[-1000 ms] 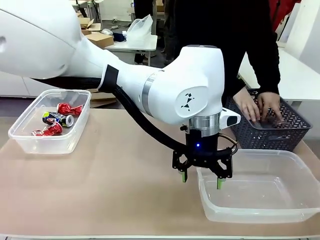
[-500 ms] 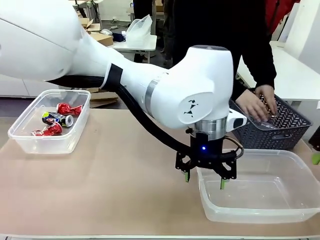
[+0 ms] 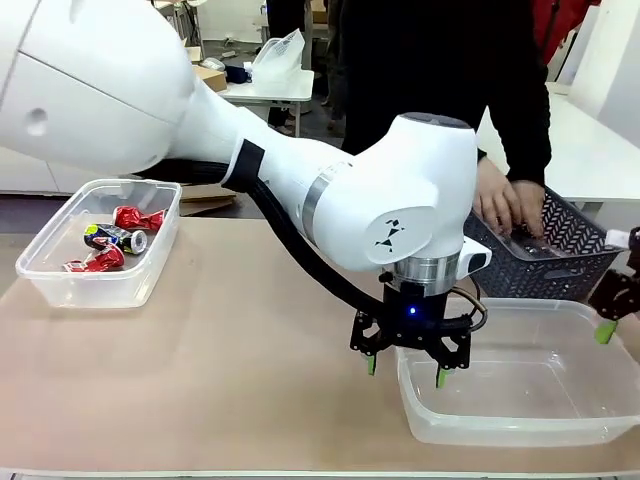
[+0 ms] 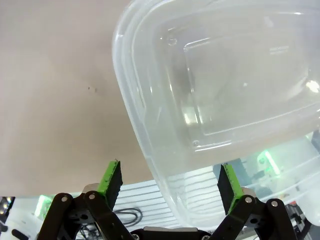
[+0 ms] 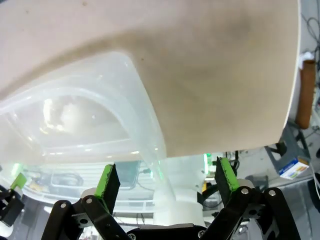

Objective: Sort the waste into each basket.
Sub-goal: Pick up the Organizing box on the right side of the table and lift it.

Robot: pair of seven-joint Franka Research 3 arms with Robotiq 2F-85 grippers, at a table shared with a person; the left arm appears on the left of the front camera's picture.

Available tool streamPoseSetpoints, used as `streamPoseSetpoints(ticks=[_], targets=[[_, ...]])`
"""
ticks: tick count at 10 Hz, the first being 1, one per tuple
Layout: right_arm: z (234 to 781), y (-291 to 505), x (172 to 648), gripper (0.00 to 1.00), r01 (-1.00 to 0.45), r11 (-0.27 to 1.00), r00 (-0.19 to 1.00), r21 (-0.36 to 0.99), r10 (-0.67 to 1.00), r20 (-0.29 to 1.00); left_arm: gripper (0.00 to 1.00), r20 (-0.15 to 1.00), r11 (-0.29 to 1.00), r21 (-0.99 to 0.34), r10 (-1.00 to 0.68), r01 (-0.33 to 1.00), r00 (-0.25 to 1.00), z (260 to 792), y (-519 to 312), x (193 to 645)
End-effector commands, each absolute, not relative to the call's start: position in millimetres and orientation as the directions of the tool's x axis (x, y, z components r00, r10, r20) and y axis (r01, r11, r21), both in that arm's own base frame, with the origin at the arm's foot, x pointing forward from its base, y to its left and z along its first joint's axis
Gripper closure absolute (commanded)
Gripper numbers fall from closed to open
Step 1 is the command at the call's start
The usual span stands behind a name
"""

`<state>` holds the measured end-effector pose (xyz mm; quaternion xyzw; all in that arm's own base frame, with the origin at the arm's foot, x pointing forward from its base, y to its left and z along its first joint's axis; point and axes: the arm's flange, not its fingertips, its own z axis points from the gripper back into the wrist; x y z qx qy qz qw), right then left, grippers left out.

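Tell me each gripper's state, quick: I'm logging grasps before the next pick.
Left gripper: open, empty, straddling the rim of the clear tub.
Right gripper: open, empty.

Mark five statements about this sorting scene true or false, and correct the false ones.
1. The left end effector is open, with the rim of the near clear tub between its fingers. True.
2. The near clear tub holds bottles. False: it is empty.
3. Crushed cans lie in the far-left clear tub. True.
4. The person's hands are in the tub with the cans. False: they are at the dark grey lattice basket.
5. The right end effector is shut on a can. False: it is open and empty.
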<state>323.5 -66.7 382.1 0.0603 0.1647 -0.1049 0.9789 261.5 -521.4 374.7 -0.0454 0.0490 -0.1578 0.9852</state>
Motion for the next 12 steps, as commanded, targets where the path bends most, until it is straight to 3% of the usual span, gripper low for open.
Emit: streamPoseSetpoints(ticks=[1,5,7,8,9,10,11,12], targets=[[313,-43,253,0.0,0.245,0.966,0.917,0.087,-0.201,-0.343,0.0,-0.094,0.959,-0.081,-0.278,0.271,0.956,372,-525,266],[281,-35,249,0.0,0.271,0.958,0.901,0.095,-0.218,-0.375,0.0,-0.123,0.958,-0.095,-0.281,0.271,0.952,365,-520,276],[296,-35,246,0.0,0.268,0.957,0.913,0.108,-0.216,-0.348,0.04,-0.123,0.963,-0.085,-0.266,0.257,0.956,367,-522,279],[303,-32,244,0.0,0.242,0.965,0.92,0.099,-0.195,-0.34,0.55,-0.111,0.968,-0.077,-0.247,0.239,0.963,368,-524,280],[307,-27,241,0.25,0.206,0.974,0.932,0.094,-0.166,-0.322,0.63,-0.115,0.97,-0.077,-0.24,0.232,0.964,367,-525,281],[311,-24,237,0.54,0.184,0.979,0.936,0.09,-0.147,-0.319,1.0,-0.11,0.973,-0.072,-0.227,0.22,0.968,366,-526,281],[315,-23,233,0.81,0.162,0.983,0.942,0.088,-0.127,-0.31,1.0,-0.105,0.975,-0.069,-0.218,0.211,0.97,366,-526,282],[317,-22,229,1.0,0.144,0.986,0.943,0.08,-0.113,-0.313,1.0,-0.094,0.978,-0.063,-0.203,0.197,0.975,366,-527,284]])
